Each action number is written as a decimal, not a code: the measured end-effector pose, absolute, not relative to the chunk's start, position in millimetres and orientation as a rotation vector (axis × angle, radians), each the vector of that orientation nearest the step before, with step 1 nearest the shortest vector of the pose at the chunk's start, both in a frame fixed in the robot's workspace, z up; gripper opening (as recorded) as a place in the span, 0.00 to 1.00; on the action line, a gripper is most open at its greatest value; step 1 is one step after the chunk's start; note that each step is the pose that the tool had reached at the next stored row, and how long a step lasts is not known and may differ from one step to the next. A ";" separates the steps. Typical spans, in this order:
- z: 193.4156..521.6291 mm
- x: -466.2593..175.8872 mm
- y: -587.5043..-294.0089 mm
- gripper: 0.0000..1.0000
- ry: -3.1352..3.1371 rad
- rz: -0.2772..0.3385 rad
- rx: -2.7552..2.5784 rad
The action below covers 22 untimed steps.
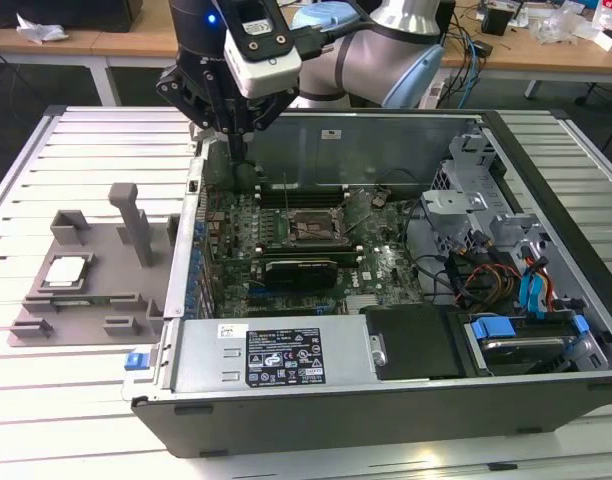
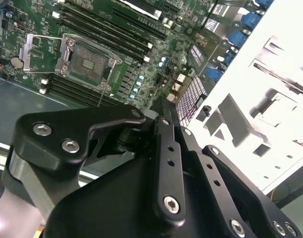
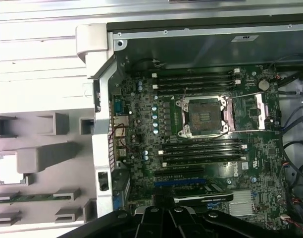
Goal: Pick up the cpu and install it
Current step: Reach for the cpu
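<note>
On gray fixture (image 1: 108,300), cpu (image 1: 66,271), case wall (image 1: 182,268) beside

Cpu (image 1: 66,271): silvery-grey top, on pale grey fixture (image 1: 106,278). Mobo (image 1: 376,250) green w/ silver-framed socket (image 1: 311,228) & black slots. Case (image 1: 386,400) dark grey; drive tabs (image 1: 491,328) blue. Worktop (image 1: 86,140) white, slatted. Hand (image 1: 233,150) black.

No legible txt: black label (image 1: 285,361) on PSU cover (image 1: 201,352), print too tiny, illegible.
</note>
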State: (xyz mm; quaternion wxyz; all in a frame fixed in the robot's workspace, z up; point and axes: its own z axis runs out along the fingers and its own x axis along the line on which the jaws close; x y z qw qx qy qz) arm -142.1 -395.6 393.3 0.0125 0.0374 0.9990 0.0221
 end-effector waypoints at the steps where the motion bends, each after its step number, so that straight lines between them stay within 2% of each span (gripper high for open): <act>1: 393.3 -143.9 -395.6 0.11 3.114 0.069 0.117; 22: 393.2 -193.4 -395.6 0.11 3.114 0.069 0.117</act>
